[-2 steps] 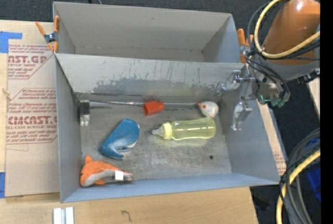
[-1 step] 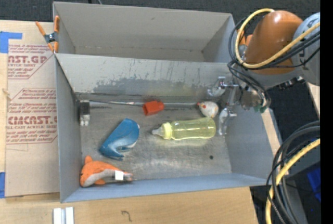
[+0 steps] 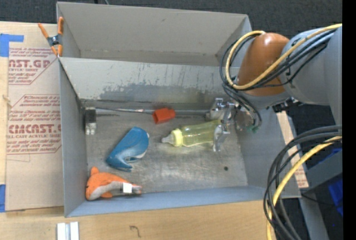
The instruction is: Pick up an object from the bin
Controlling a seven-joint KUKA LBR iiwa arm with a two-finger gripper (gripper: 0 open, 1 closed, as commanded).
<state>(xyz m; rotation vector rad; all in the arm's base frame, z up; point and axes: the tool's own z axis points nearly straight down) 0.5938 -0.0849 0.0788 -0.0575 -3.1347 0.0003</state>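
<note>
Bottle: your likely target, a pale yellow-green baby bottle (image 3: pixel 192 136), lies on its side just right of frame centre.
Long axis: left to right, with the teat at the left.
Gripper (image 3: pixel 219 125): at the bottle's right end, fingers spread, one above and one below it.
Neighbour: a small red-orange block (image 3: pixel 164 116) lies just above.
Writing: none you can read on the bottle.

A blue whale-shaped toy (image 3: pixel 129 148) lies left of centre, with an orange-and-white plush toy (image 3: pixel 108 184) near it toward the front. Behind them, a small red-orange block (image 3: pixel 164 116) sits against a thin metal rod (image 3: pixel 119 111)
</note>
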